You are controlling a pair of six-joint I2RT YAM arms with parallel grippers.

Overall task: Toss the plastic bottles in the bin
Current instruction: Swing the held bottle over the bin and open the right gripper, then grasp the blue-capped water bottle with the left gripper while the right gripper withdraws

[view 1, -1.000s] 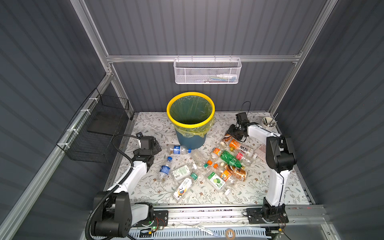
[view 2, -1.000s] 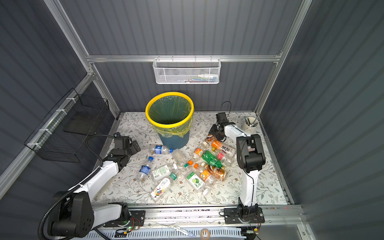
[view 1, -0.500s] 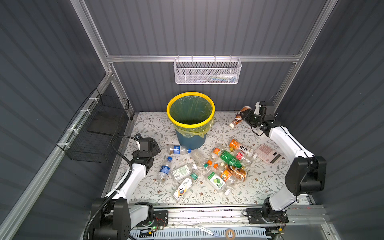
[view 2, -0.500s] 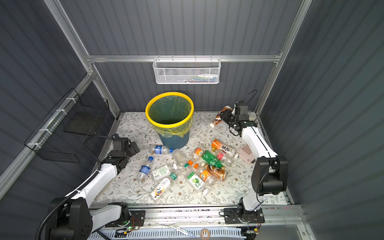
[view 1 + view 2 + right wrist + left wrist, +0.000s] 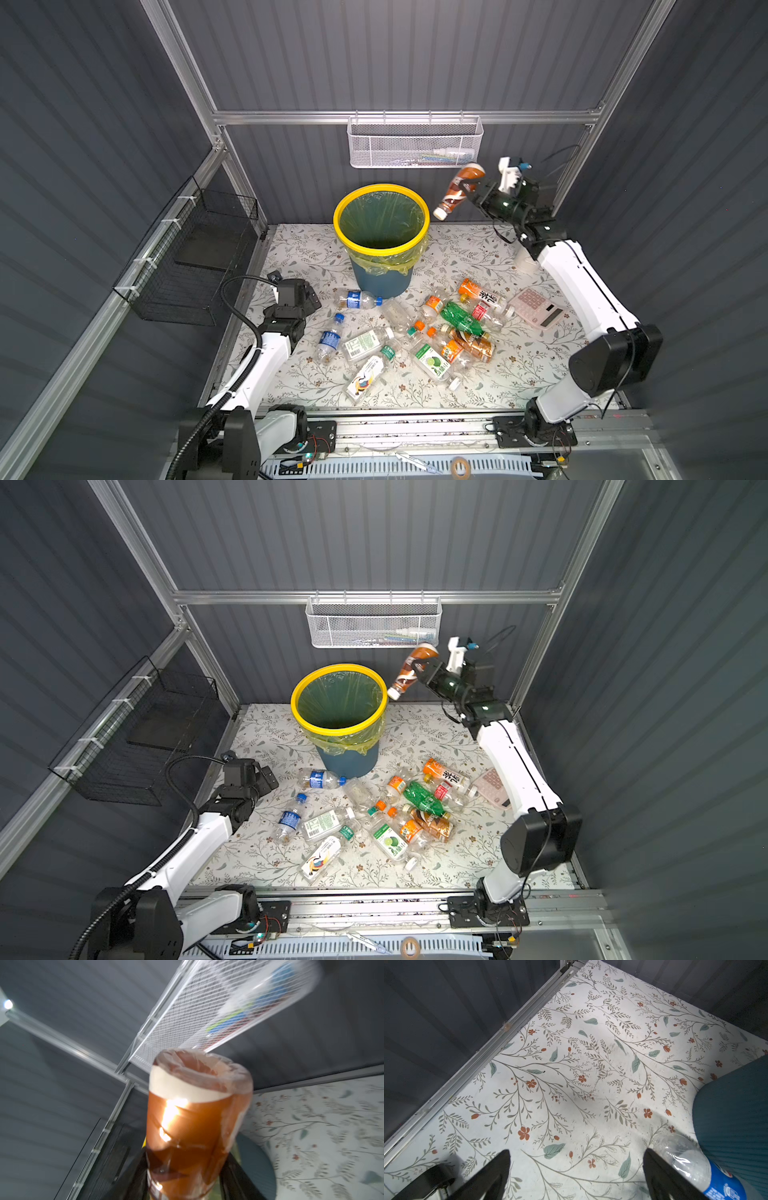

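The bin (image 5: 381,250) (image 5: 338,731), dark blue with a yellow rim and a green-yellow liner, stands at the back middle of the floral mat. My right gripper (image 5: 469,192) (image 5: 424,669) (image 5: 187,1178) is raised right of the bin's rim and shut on a brown-labelled bottle (image 5: 456,192) (image 5: 412,668) (image 5: 193,1126). That bottle tilts cap-down toward the bin. Several plastic bottles (image 5: 453,328) (image 5: 409,808) lie on the mat in front of the bin, one of them green (image 5: 462,319). My left gripper (image 5: 311,298) (image 5: 267,780) (image 5: 576,1153) is open, low over the mat, beside a blue-labelled bottle (image 5: 357,299) (image 5: 691,1167).
A white mesh basket (image 5: 415,143) hangs on the back wall just above the held bottle. A black wire basket (image 5: 187,257) hangs on the left wall. A pink calculator (image 5: 536,307) lies right of the bottles. A white cup (image 5: 524,261) stands half hidden behind my right arm.
My right arm has lifted the brown-labelled bottle off the mat, up and toward the bin's rim. The left arm has barely moved.
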